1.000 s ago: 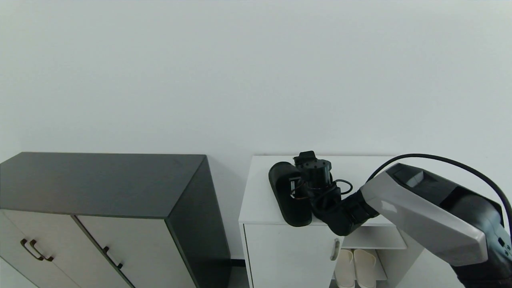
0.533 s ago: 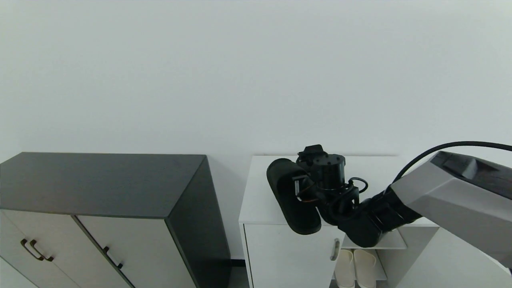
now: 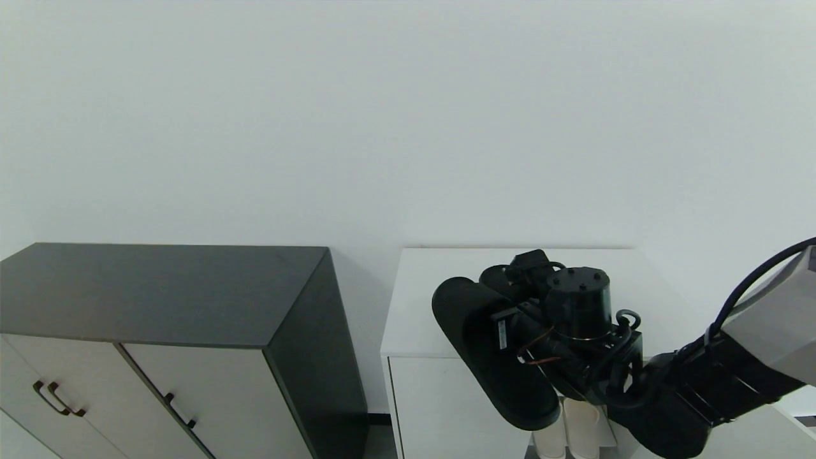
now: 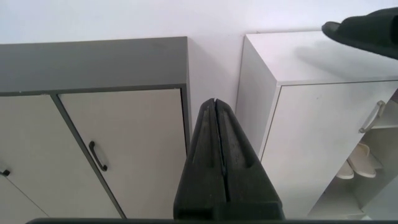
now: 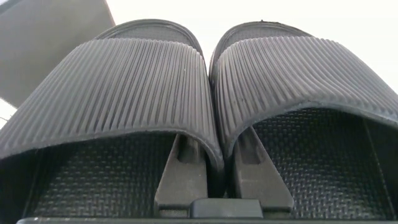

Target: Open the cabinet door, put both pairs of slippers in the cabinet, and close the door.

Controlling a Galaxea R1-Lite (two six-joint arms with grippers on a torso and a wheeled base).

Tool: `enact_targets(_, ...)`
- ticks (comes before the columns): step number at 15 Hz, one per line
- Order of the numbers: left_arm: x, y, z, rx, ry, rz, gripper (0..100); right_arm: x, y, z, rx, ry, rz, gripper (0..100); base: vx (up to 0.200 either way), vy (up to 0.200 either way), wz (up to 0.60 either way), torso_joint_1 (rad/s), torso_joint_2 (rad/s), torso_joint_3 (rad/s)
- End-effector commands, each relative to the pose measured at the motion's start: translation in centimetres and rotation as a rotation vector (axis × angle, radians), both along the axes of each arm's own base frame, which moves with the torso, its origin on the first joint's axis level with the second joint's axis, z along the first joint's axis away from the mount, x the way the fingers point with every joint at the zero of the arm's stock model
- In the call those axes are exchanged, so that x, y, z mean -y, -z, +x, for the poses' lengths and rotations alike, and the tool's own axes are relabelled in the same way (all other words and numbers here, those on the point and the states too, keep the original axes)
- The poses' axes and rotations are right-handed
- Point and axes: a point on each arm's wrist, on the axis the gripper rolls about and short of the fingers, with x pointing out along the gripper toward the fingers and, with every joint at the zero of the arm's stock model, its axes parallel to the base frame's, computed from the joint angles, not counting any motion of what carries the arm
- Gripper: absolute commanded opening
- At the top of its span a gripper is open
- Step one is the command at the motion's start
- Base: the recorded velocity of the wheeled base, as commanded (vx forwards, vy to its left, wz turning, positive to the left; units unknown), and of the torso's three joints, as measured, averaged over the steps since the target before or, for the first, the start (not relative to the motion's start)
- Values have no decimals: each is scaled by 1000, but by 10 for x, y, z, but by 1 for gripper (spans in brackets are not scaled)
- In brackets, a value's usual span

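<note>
The right gripper (image 3: 510,317) holds a pair of black slippers (image 3: 491,344) in the air over the near edge of the white cabinet (image 3: 414,299). The pair is tilted, one sole facing left and the lower ends hanging down past the cabinet's front. The right wrist view shows the grip from close up: one finger (image 5: 180,171) sits inside each slipper, under its ribbed strap, and the two fingers pinch the slippers' inner walls together. A second pair, the pale slippers (image 3: 579,426), rests on a low shelf in the cabinet's open right compartment (partly hidden behind the black pair in the head view). The door (image 4: 320,137) on the left half is shut, its handle (image 4: 372,116) at the right edge. The left gripper (image 4: 216,106) hangs nearer and to the left, its fingers pressed together on nothing. It faces the gap between the white cabinet and the dark-topped cabinet (image 3: 159,287) to its left.
</note>
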Motion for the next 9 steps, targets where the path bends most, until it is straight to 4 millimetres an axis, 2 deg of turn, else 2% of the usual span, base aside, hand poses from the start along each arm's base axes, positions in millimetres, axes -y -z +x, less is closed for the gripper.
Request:
enact_targets(1,0,0,0,-2,1,0,0,3,-8,-5,13,-4,10,0,0,0,0,0,0,0)
enact_targets(4,0,0,0,-2,1,0,0,4,-7,-5,10,-4,9,0,0,0,0,0,0,0)
enact_targets(9,0,0,0,-1,1,0,0,2,-5,-6,5,-6,3,0,-200,0,0,3,3,1)
